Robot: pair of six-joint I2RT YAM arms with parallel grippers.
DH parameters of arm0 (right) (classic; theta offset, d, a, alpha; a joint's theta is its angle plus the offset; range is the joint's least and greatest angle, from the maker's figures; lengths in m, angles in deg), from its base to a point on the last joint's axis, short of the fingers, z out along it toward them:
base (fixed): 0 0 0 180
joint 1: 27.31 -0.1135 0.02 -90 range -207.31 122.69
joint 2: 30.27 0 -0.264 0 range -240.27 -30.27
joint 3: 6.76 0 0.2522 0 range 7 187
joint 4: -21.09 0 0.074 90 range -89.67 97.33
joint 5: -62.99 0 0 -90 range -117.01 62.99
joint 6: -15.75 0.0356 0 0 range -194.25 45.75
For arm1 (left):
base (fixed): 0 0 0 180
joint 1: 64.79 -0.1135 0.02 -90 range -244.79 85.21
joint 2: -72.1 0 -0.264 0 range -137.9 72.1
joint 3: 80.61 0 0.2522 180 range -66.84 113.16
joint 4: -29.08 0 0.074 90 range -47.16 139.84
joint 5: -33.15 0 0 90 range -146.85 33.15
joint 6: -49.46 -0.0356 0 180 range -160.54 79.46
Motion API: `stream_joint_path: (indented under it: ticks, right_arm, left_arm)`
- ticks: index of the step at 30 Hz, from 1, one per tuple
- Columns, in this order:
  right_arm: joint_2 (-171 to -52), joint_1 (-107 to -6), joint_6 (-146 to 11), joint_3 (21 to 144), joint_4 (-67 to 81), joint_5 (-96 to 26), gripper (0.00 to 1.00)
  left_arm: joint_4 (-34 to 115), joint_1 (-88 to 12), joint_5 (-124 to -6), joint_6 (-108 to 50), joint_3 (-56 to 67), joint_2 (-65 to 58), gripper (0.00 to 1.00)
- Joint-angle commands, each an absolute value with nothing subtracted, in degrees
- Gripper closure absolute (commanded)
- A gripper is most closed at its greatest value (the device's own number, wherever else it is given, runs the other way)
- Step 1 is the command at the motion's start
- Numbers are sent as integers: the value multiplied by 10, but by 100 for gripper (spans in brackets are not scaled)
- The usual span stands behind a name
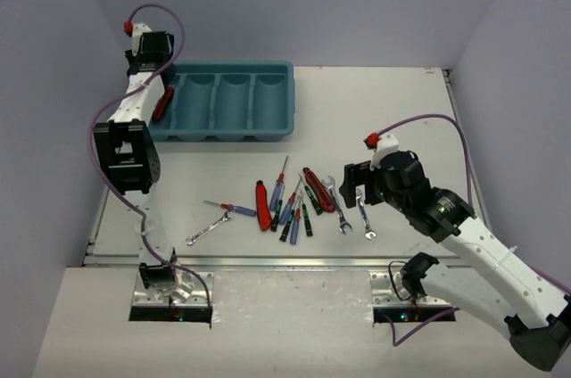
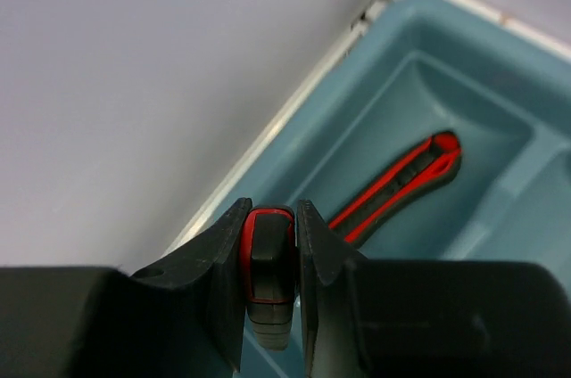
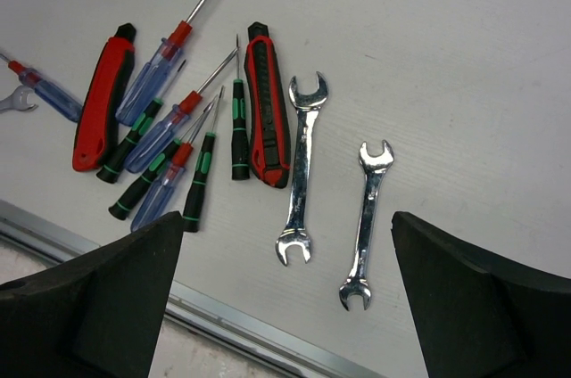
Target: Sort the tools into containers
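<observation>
The teal tray (image 1: 268, 126) with four oblong compartments stands at the back left. My left gripper (image 2: 270, 217) is over its leftmost compartment (image 2: 419, 110), shut on a red-and-black tool handle (image 2: 270, 264) seen end-on. A second red-and-black tool (image 2: 401, 186) lies in that compartment. In the top view my left gripper (image 1: 157, 91) is at the tray's left end. My right gripper (image 3: 284, 226) is open and empty above two silver wrenches (image 3: 299, 164) (image 3: 368, 217); it shows in the top view (image 1: 357, 195). Two red-and-black cutters (image 3: 268, 103) (image 3: 103, 102) and several screwdrivers (image 3: 169, 133) lie to the left.
In the top view the loose tools lie in a cluster (image 1: 290, 204) in front of the tray. A red/blue screwdriver (image 1: 230, 209) and a small wrench (image 1: 208, 232) lie apart at the left. The table's metal front edge (image 3: 250, 329) runs close below the wrenches.
</observation>
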State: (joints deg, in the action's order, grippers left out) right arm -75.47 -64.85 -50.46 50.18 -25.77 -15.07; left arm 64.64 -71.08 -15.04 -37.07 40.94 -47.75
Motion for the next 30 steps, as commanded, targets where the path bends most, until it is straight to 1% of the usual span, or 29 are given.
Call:
stream_joint_path:
  ticks: [1, 2, 3, 4, 5, 6, 7, 8, 13, 14, 15, 17, 18, 20, 21, 23, 24, 27, 28, 30]
  right_arm:
    - [-747, -647, -505, 494, -230, -176, 1]
    - [-751, -647, -506, 494, -229, -177, 1]
    - [-754, -647, -506, 495, -230, -179, 1]
    - [-757, -648, -506, 496, -232, -181, 1]
    - [-759, -648, -507, 496, -233, -183, 1]
    - [-760, -648, -507, 498, -234, -185, 1]
    - [-761, -648, -507, 498, -234, -186, 1]
    - [-763, -648, -505, 497, -234, -187, 1]
    - [-789, -647, -494, 485, -205, -187, 1]
    - [-789, -647, -494, 485, -204, -193, 1]
    - [-810, -647, -496, 483, -187, -200, 1]
    - [-882, -647, -499, 499, -167, -202, 1]
    - [-915, -647, -502, 512, -167, -202, 1]
    - [-974, -648, -506, 540, -178, -199, 12]
    - [-997, -647, -508, 550, -181, -195, 17]
    - [-1051, -647, -514, 571, -184, -197, 32]
    - [-1072, -648, -519, 576, -179, -201, 35]
    - [-1138, -648, -539, 594, -169, -200, 44]
    - [-1152, -648, -547, 601, -165, -197, 46]
    - [-1193, -648, -563, 619, -163, -195, 49]
  left_arm:
    - [632, -709, -156, -398, 417, -514, 86]
    - [636, -709, -160, -396, 421, -520, 82]
    - [643, -709, -163, -392, 428, -526, 75]
    - [655, -709, -162, -385, 439, -531, 61]
    - [667, -709, -159, -377, 450, -536, 45]
    - [674, -709, -150, -362, 458, -536, 23]
    - [685, -708, -148, -354, 469, -534, 3]
    - [708, -707, -152, -345, 496, -527, 0]
    - [780, -680, -149, -313, 573, -459, 0]
    - [780, -680, -149, -313, 573, -447, 0]
    - [817, -660, -141, -295, 589, -420, 0]
    - [873, -650, -152, -219, 570, -358, 0]
    - [889, -643, -169, -192, 537, -316, 0]
    - [866, -630, -248, -166, 410, -217, 0]
    - [821, -624, -275, -161, 299, -153, 0]
    - [755, -597, -333, -156, 141, 12, 0]
    - [736, -589, -351, -158, 82, 62, 0]
    - [712, -584, -387, -170, -61, 189, 0]
    - [710, -584, -397, -176, -90, 213, 0]
    - [736, -584, -416, -195, -125, 248, 0]
